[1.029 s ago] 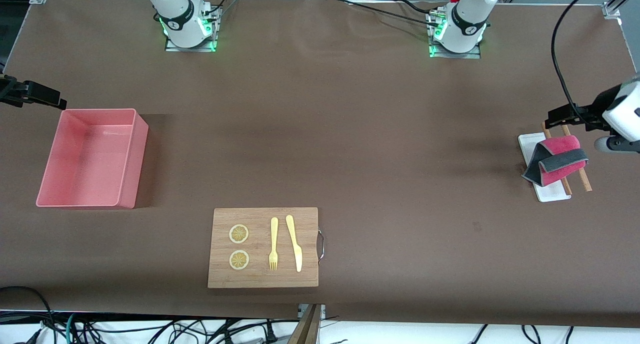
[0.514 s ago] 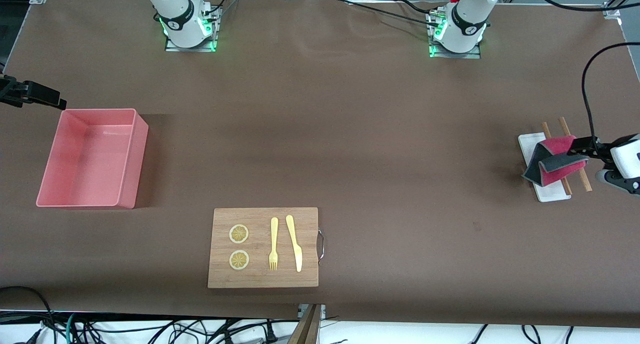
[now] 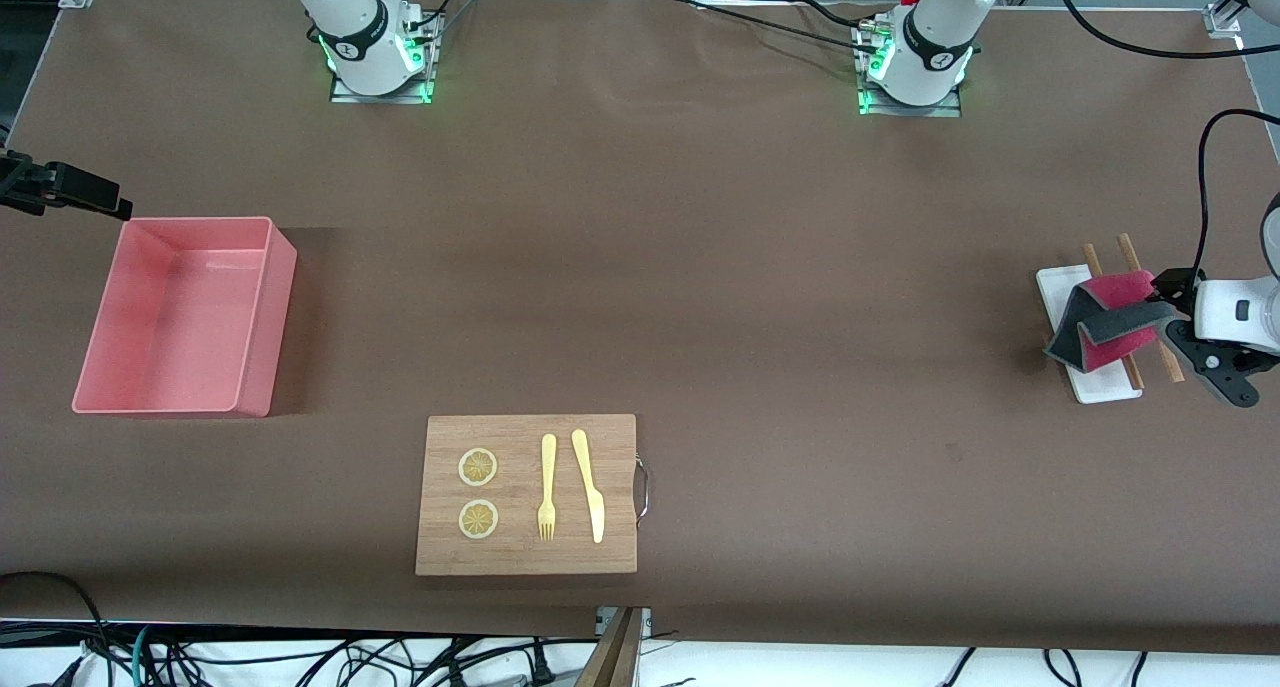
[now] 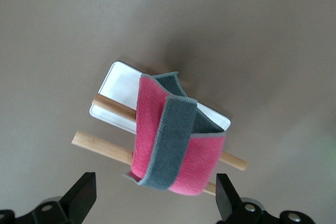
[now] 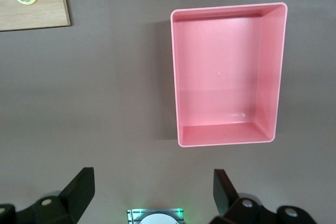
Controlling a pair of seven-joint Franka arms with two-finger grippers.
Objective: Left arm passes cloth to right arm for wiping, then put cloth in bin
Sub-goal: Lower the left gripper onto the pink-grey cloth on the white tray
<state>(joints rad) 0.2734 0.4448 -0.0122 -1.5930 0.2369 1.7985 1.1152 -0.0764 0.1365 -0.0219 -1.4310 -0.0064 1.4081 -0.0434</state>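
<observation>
Front view, my reading: bin (image 3: pixel 180 317) sits at the right arm's end, interior bare. Right gripper (image 5: pixel 152 195) hangs over the table by it, jaws wide, holding nothing. Left gripper (image 4: pixel 155 200) is beside the cloth (image 3: pixel 1112 319), jaws wide, not gripping. Cloth lies draped over two wooden sticks (image 4: pixel 102 144) on the white tray (image 4: pixel 118 85).

I stood in a robotics lab, not a kitchen. My two bases (image 3: pixel 378 57) were bolted to metal plates along one edge of the counter (image 3: pixel 700 267), green lights glowing at their feet. A plain brown sheet covered the counter from edge to edge. Aluminium frame posts (image 3: pixel 1228 12) marked its corners, and loose cables (image 3: pixel 300 657) tangled below the edge nearest the front camera.
</observation>
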